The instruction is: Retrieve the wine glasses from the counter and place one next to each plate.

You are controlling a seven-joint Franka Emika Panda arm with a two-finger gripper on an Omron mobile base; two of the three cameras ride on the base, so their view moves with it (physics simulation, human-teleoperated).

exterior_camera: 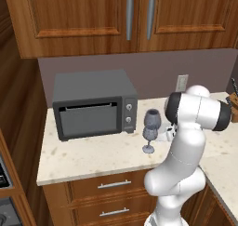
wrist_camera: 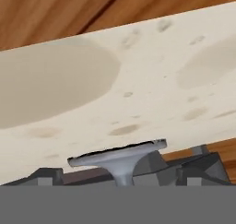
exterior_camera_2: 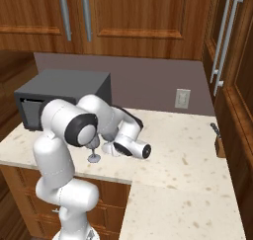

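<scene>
Left base view is showing two wine glasses standing on the counter [exterior_camera: 93,157], just in front of the right end of a dark grey microwave [exterior_camera: 95,104]. One glass, the dark wide-bowled glass [exterior_camera: 152,118], is sitting a little farther back; the slimmer bluish glass [exterior_camera: 148,139] is standing upright nearer the counter's front edge, its round foot resting on the stone. The white arm is bending low over the worktop just to the right of them, and its gripper [exterior_camera: 170,131] is reaching in at the dark wide-bowled glass (the elbow is covering most of the hand here). From the right base view, the slim glass's stem and foot [exterior_camera_2: 93,155] are peeking out beside the arm's dark joint. Hand view is looking along the fingers [wrist_camera: 46,176] at the glass foot and stem, which are sitting between the two dark tips; the jaws are standing wide apart, not pressing on the stem.
</scene>
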